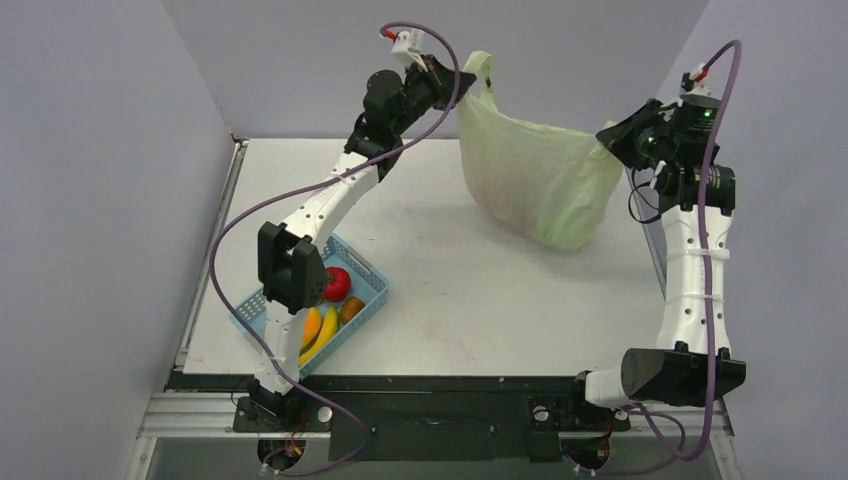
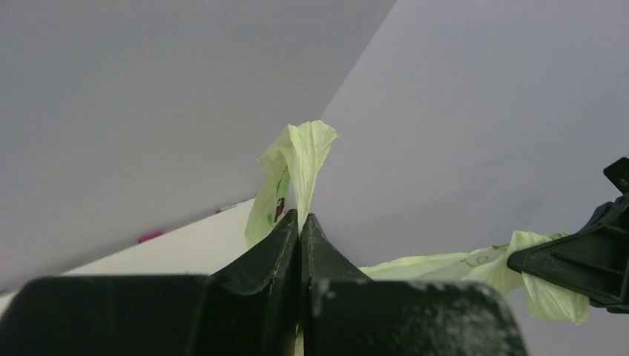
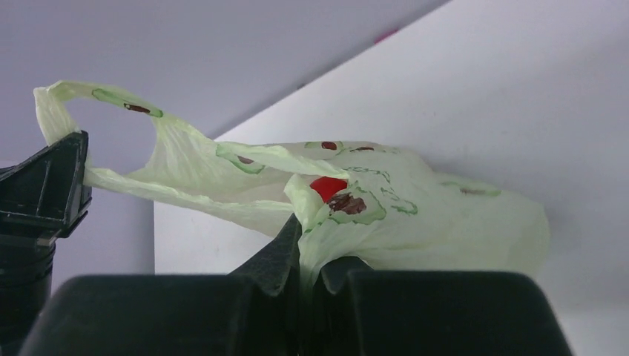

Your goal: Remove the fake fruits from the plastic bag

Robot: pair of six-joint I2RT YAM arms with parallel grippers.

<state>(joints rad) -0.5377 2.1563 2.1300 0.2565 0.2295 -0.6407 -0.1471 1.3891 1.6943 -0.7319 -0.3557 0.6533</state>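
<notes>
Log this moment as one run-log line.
left fingers: shut on plastic bag handle | right fingers: shut on its other side | bag: held up, stretched between them | fake fruits: some visible outside bag

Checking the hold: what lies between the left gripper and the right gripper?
The plastic bag hangs between left gripper and right gripper, each shut on it; the top view shows this.

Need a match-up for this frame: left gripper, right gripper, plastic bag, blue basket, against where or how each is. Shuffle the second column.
1. left gripper
2. right gripper
3. plastic bag
4. blue basket

A. slung between the two grippers
B. sits at the near left in the top view
C. shut on the bag's right side
D. shut on the bag's left handle, far centre

Pairs: 1-D, 2-C, 3-A, 4-B
</notes>
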